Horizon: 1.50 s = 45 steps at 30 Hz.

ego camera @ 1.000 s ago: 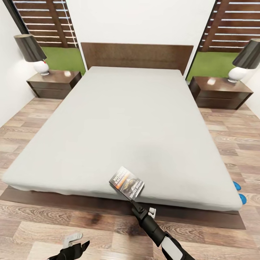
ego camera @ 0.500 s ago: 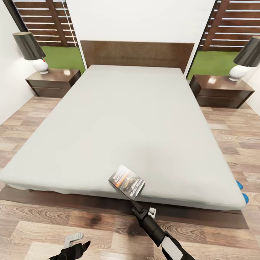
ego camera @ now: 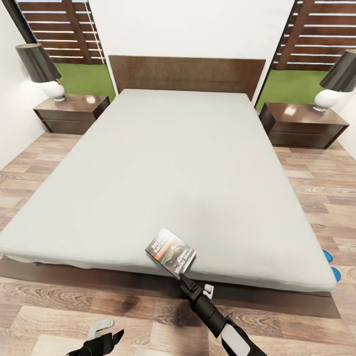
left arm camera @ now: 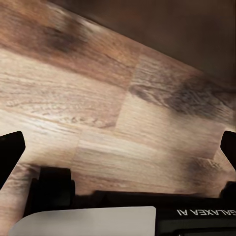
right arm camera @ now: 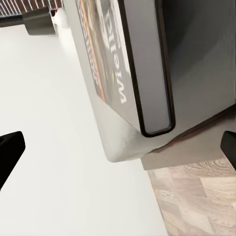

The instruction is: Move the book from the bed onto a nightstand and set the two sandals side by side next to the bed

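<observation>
**Book at foot of bed; sandals on floor at right**

Far left in the head view, a nightstand (ego camera: 71, 112) stood against the wall beside the bed, carrying a lamp (ego camera: 42, 69) with a dark shade and white base. A window behind it showed grass and a slatted fence.

The left hand (ego camera: 101, 332) sat low over the plank floor (ego camera: 49, 306), short of the bed's foot. In the left wrist view its fingers (left arm camera: 11, 152) stood wide apart with bare floor between them, holding nothing.

The bed (ego camera: 173, 178) took up the centre, its grey mattress on a dark frame, the headboard (ego camera: 187, 74) flat against the white wall.

The right hand (ego camera: 179, 273) reached up from the lower edge of the picture to the foot of the bed. Its fingers stood wide open at the book's near edge, not gripping it. The book was tilted, cover toward the camera, at the mattress's foot edge. In the right wrist view the book (right arm camera: 115, 64) showed close up, edge-on, with the mattress corner and floor beyond.

At the right of the bed, the second nightstand (ego camera: 301, 126) carried a matching lamp (ego camera: 336, 81). Two blue sandals (ego camera: 330, 263) lay on the floor near the bed's right foot corner, mostly hidden by the mattress.
</observation>
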Available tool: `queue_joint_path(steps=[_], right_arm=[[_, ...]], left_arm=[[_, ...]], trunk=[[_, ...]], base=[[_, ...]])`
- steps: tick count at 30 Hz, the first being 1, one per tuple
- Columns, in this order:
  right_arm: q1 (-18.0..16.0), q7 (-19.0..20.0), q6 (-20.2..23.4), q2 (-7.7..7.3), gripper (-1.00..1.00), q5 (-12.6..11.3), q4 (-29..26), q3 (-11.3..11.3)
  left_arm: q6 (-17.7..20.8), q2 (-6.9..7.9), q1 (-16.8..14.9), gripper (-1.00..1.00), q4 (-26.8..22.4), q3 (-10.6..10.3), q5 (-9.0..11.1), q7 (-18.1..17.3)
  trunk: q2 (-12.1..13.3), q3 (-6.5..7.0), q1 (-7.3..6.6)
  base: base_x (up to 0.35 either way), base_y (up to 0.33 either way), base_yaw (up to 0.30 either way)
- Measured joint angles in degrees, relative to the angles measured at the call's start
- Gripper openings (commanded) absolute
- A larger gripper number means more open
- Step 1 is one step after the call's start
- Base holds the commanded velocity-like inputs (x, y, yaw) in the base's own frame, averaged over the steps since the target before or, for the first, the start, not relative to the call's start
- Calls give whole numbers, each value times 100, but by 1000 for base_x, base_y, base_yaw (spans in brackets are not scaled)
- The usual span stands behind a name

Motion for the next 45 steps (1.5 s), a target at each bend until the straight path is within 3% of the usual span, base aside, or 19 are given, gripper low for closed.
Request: queue_joint_path(steps=[34,39,45], right_arm=[[0,0,0,-1,100,0,6,0],[0,-1,0,-1,100,0,5,0],[0,-1,0,0,100,0,4,0]], left_arm=[[0,0,0,100,0,0,0,0],[0,0,0,100,0,0,0,0],[0,0,0,100,0,0,0,0]], trunk=[[0,0,1],[-199,-89,110],[-200,-90,111]], base=[[27,14,0],[0,0,0],[0,0,0]])
